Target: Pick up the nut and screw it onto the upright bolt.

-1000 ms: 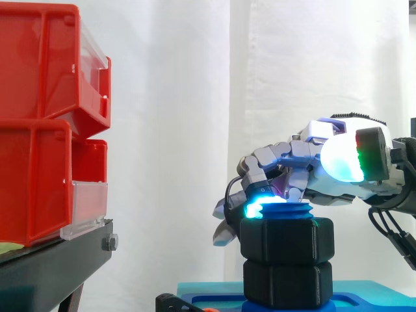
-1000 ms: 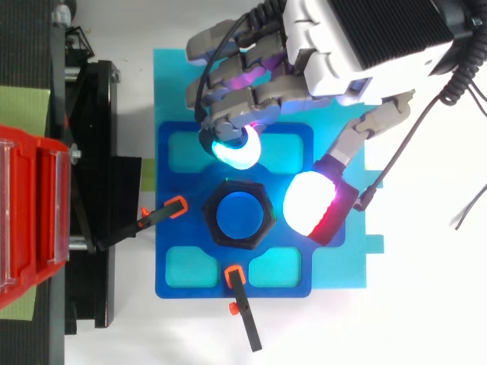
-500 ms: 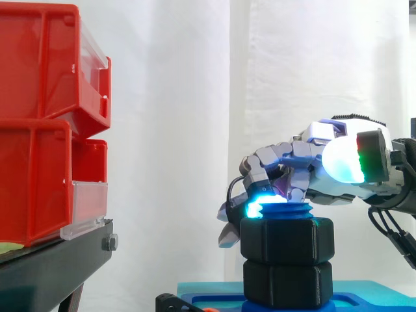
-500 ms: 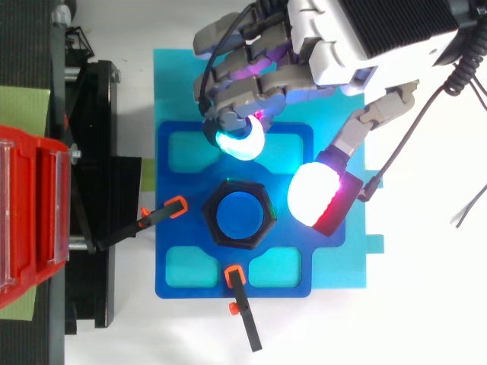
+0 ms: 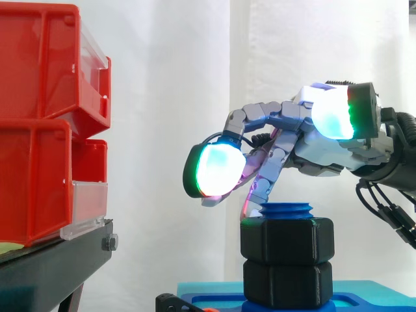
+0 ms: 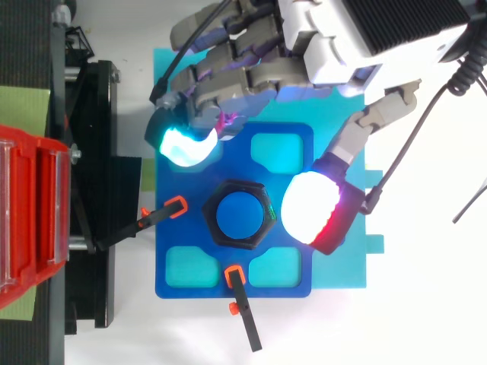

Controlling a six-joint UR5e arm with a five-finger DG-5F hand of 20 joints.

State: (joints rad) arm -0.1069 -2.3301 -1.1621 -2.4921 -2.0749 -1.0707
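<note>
While the hand (image 6: 338, 42) hovers over the blue plate (image 6: 190, 232), its fingers (image 5: 218, 170) are spread wide (holding nothing); the black nut (image 5: 286, 239) sits threaded near the top of the upright bolt (image 5: 286, 210) at the plate's centre.

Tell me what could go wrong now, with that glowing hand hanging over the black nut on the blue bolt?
The hand hovers open, holding nothing, fingertips close above the bolt. Coming down, a finger might strike the bolt's top instead of straddling the upper nut. That nut sits near the bolt's top, so it may be only lightly threaded; a sideways nudge could tilt it. The orange-tipped clamps by the base could snag a low finger.
</note>
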